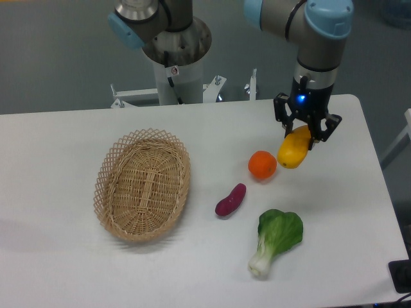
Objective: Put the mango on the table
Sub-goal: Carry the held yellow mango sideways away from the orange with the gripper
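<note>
The yellow mango [293, 151] hangs tilted in my gripper [304, 134], whose fingers are shut on its upper end. It is at the right side of the white table [58, 263], just right of the round orange [262, 165]. Its lower end hangs above the tabletop.
An oval wicker basket [142, 185] stands at the left, holding nothing. A small purple sweet potato [230, 199] lies below the orange. A green bok choy [276, 240] lies at the front right. The table's right edge is near the gripper.
</note>
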Controlling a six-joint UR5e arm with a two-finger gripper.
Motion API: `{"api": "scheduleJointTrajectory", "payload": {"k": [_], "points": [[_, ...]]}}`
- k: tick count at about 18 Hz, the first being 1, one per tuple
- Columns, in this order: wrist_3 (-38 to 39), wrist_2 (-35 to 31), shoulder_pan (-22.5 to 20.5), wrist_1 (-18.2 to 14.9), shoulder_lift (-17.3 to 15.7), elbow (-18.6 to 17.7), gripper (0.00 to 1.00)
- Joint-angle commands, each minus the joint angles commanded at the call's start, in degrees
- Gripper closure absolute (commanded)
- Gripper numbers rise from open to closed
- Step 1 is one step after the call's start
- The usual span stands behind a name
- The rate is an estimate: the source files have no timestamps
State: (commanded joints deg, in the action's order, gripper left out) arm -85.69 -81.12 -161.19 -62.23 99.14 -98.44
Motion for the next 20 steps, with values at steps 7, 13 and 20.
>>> {"api": "scheduleJointTrajectory", "payload": {"k": [7, 13, 20], "points": [[-3.43, -0.09, -2.11, 0.35, 2.99, 1.58, 0.67], [-3.70, -0.17, -2.90, 7.37, 7.03, 1.41, 0.67], [-3.61, -0.17, -2.99, 16.34, 13.53, 1.06, 0.67]]}}
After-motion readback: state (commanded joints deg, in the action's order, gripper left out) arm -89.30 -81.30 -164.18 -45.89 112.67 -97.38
